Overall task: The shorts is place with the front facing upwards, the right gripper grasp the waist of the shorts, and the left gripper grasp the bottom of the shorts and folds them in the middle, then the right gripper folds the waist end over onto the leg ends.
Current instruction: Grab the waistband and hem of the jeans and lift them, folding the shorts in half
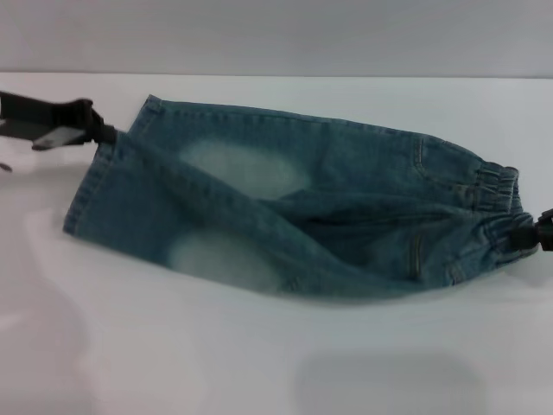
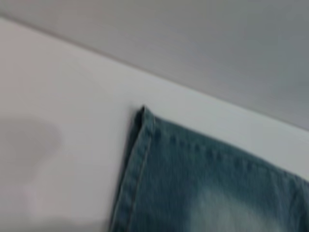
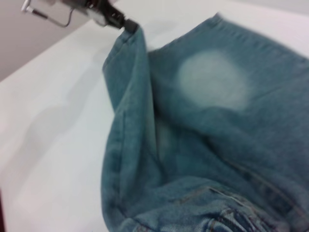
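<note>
Shorts [image 1: 285, 216] between 2 pincers, right pincer [image 1: 534, 235] cropped

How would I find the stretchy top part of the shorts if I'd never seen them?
On the white table lie blue-green denim shorts. Follow them to the robot's right, where the right pincer grips. The waistband there is bunched and ruffled; the leg hems are flat.

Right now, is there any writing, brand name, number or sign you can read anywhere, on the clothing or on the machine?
None: no readable text shows in any view.
The denim shorts carry only stitching, pockets and pale faded patches, no visible label or tag.
The left gripper at the leg hem and the right gripper at the elastic waistband show no markings.
The white table is plain.
</note>
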